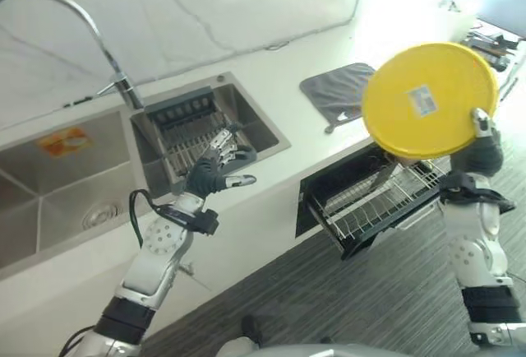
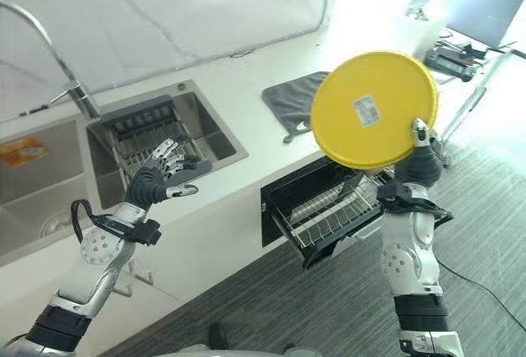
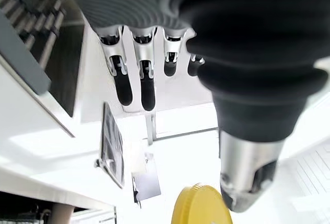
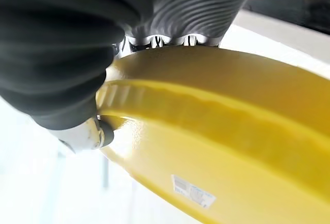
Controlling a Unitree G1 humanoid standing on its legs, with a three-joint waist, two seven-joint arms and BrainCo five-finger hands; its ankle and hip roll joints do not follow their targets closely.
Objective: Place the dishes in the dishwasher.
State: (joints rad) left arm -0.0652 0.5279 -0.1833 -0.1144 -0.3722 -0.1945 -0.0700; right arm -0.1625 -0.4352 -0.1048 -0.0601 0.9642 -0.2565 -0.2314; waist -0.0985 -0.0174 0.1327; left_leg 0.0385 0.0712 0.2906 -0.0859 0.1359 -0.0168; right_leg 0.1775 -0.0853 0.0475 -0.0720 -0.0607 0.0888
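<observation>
A round yellow plate with a small label on its underside is held up on edge above the pulled-out dishwasher rack. My right hand grips its lower right rim, thumb on the underside and fingers behind the plate. The plate's underside faces the head camera. My left hand hovers over the counter's front edge by the sink, fingers straight and spread, holding nothing. The yellow plate shows in the distance past them.
A double sink with a curved tap has a dark wire drying rack in its right basin. A grey cloth lies on the white counter behind the plate. Dark wood-look floor lies below the dishwasher opening.
</observation>
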